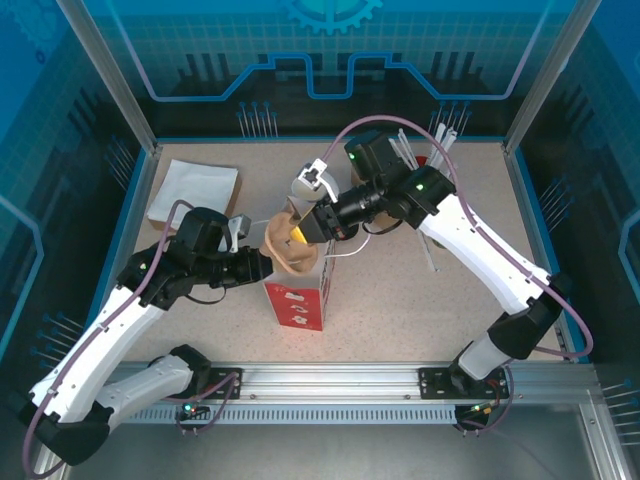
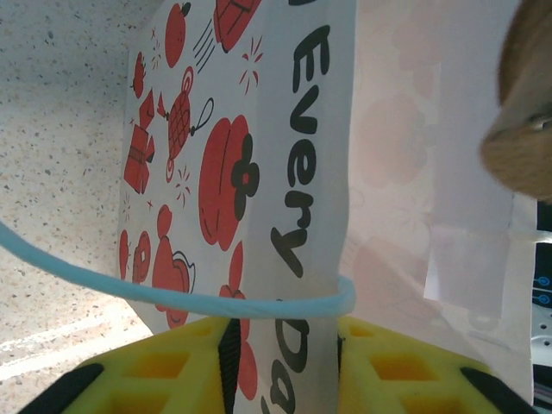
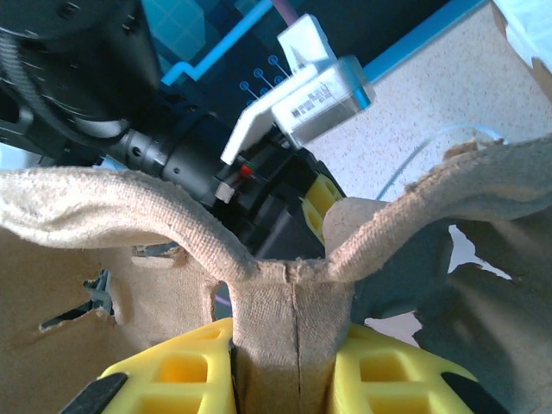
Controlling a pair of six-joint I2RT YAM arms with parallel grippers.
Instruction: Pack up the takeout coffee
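Note:
A white paper bag (image 1: 297, 303) with red print stands upright mid-table. My left gripper (image 1: 268, 265) is part open around the bag's upper edge; in the left wrist view the folded bag wall (image 2: 216, 172) sits loose between the yellow fingers (image 2: 172, 371), with the bag's pale blue string handle (image 2: 172, 297) across it. My right gripper (image 1: 312, 228) is part open around the centre rib of a brown pulp cup carrier (image 3: 293, 310), tilted over the bag's mouth (image 1: 290, 255). The takeout coffee is hidden.
A stack of white paper (image 1: 193, 192) lies at the back left. White straws (image 1: 420, 150) stand at the back right behind the right arm, and one straw (image 1: 430, 250) lies loose on the table. The left wrist's camera housing (image 3: 319, 95) is close beside the carrier.

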